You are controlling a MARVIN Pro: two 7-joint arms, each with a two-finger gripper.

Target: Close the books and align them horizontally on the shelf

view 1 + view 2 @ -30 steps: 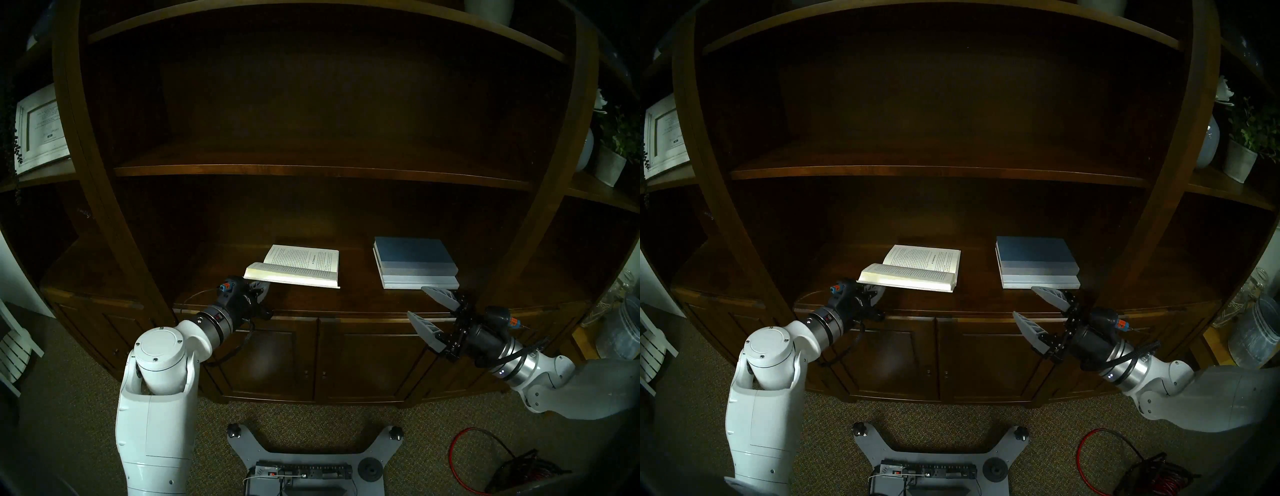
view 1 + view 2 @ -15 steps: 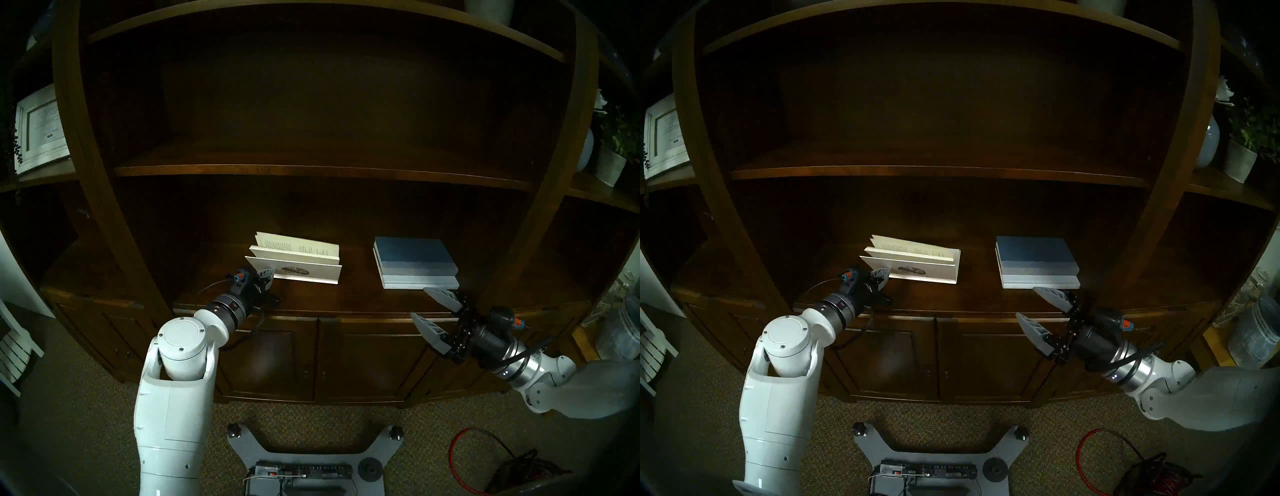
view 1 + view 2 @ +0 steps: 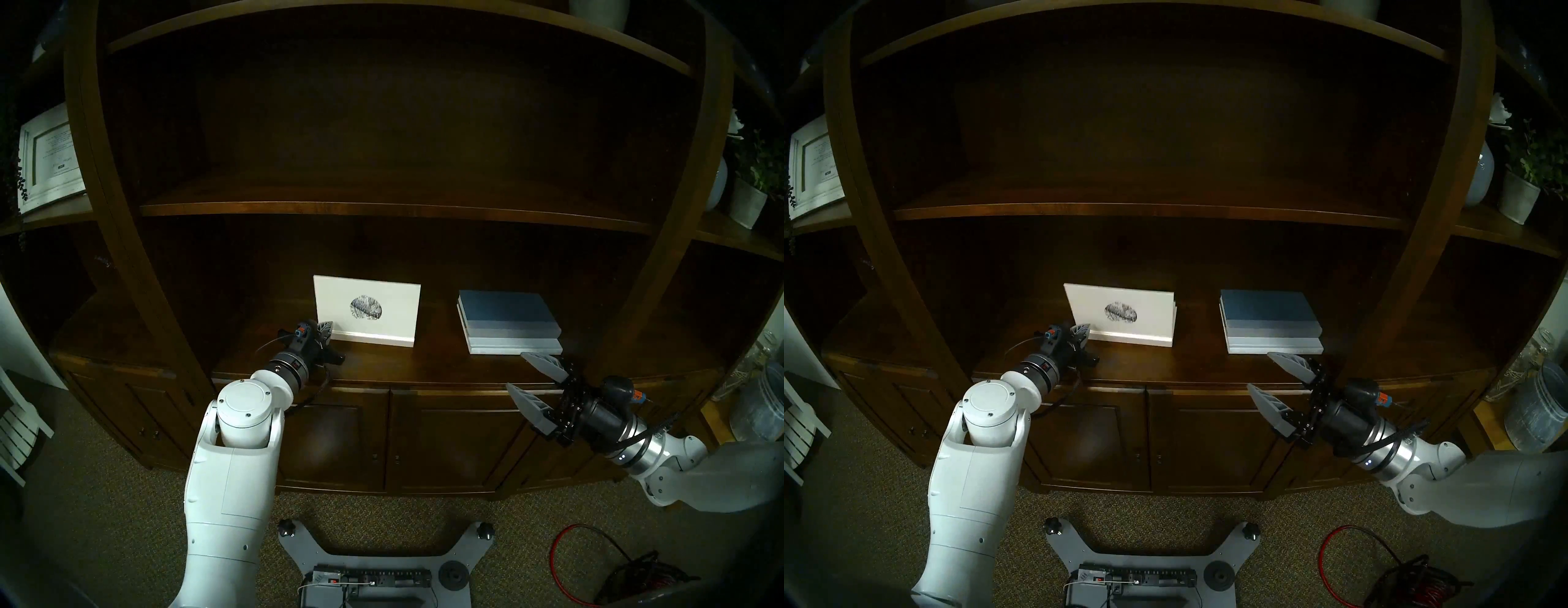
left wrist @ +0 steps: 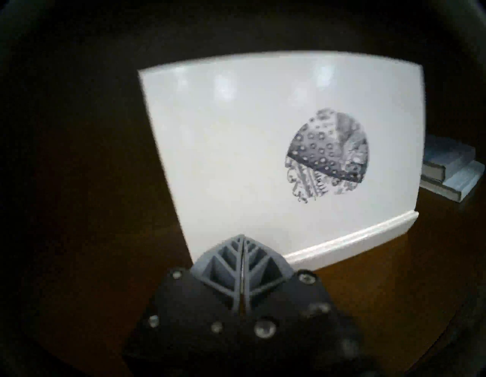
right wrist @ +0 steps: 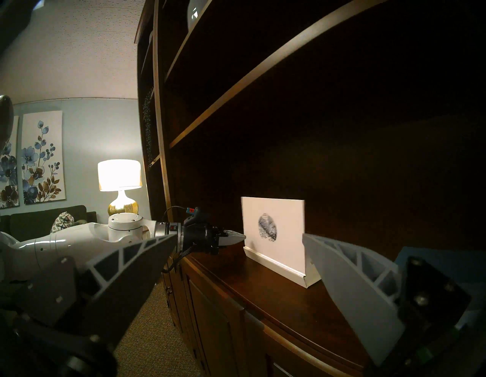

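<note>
The left gripper (image 3: 326, 330), jaws pressed together and holding nothing, sits at the paperback's (image 3: 368, 310) near-left corner, touching or nearly so. The paperback's front cover stands upright on the shelf (image 3: 424, 365), long axis running left to right, so I judge it must tip away from that gripper to close. Right of the paperback lie the blue book (image 3: 505, 312) atop the white book (image 3: 515, 344), both shut. The right gripper (image 3: 535, 388) hangs spread, empty, farther from the paperback.

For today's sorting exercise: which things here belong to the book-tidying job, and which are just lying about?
Job:
white paperback
blue hardcover
white book beneath the hardcover
shelf
left pincer
right pincer

Lying about:
framed picture
potted plant
lamp
red cable
</note>
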